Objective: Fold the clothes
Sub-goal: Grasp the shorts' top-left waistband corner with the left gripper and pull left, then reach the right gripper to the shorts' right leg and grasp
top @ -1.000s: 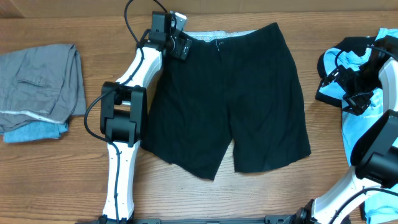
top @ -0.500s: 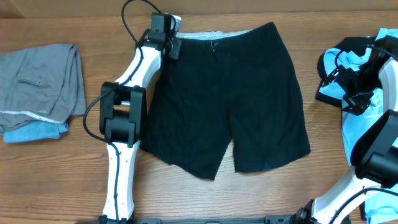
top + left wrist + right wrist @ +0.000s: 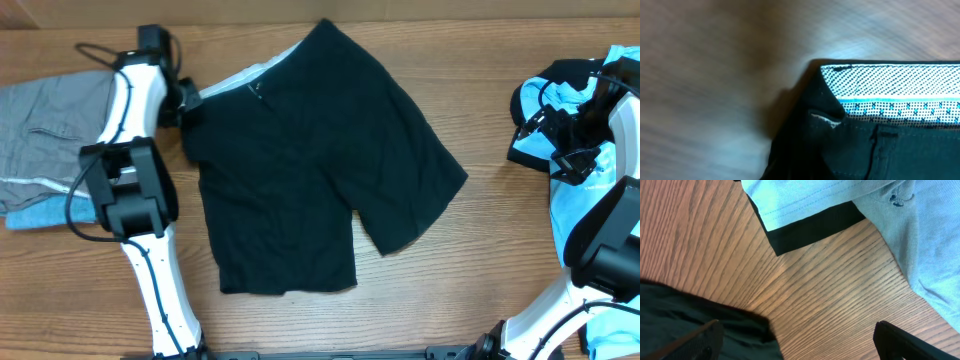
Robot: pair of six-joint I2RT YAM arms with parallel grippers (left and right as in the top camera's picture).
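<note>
The black shorts [image 3: 310, 170] lie spread and skewed across the middle of the desk [image 3: 500, 290], the left hand [image 3: 190, 100] clamped on their waistband corner; the right hand [image 3: 796, 326] hovers, fingers wide apart, near the light blue T-shirt [image 3: 590, 200]

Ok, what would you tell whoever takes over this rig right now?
Left gripper: shut on the waistband corner of the black shorts.
Right gripper: open, empty, over the table beside the light blue T-shirt.
The shorts lie spread out, skewed, unfolded.
Done: the grey garment looks folded at the left, on a blue piece.
Left: fold the shorts, then the T-shirt.
</note>
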